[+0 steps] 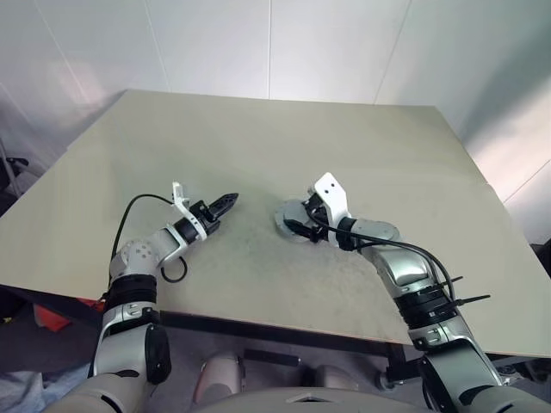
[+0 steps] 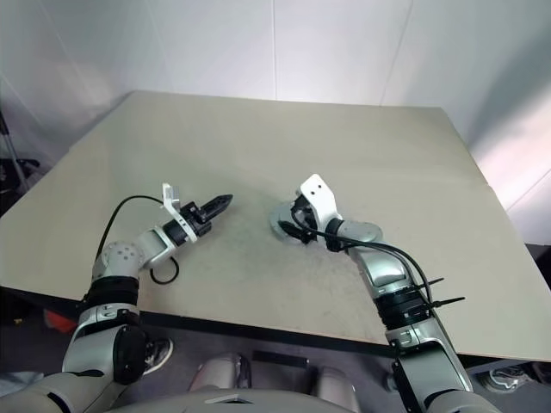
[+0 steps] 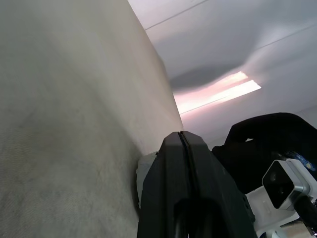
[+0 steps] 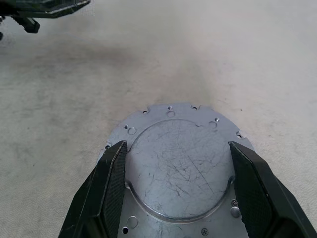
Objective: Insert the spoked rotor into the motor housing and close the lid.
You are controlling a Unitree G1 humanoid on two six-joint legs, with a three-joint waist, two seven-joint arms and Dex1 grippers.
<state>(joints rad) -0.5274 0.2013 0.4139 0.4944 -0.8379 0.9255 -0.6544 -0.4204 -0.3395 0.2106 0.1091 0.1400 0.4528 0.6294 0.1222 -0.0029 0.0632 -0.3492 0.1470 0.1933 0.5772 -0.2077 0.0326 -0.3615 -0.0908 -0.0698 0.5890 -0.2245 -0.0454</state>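
Beige tabletop (image 1: 258,138) takes up most of the left eye view, with white wall panels behind it. The left gripper (image 1: 231,200) sits left of centre, its black fingers pinched together to a point with nothing between them, aimed toward the middle of the frame. Right of centre, the right gripper (image 1: 297,225) reaches in from the lower right, and a round grey metal part (image 1: 284,215) lies on the table right at its fingertips. From up here I can't tell if it's the motor housing or the lid, since the gripper covers a good bit of it.

Right eye view is the same layout, just shifted a bit, nothing extra to add.

Left wrist view: the two dark fingers (image 3: 171,188) are pressed flat against each other, only a thin seam showing. The table runs along the left side of the frame, and the other arm's white camera block shows at lower right.

Right wrist view: the fingers (image 4: 111,183) stand wide apart on either side of the grey part, a scratched flat disc with small holes around its edge, low in the frame. Whether they actually touch it, can't say. The left gripper's tip pokes in at the upper left corner.
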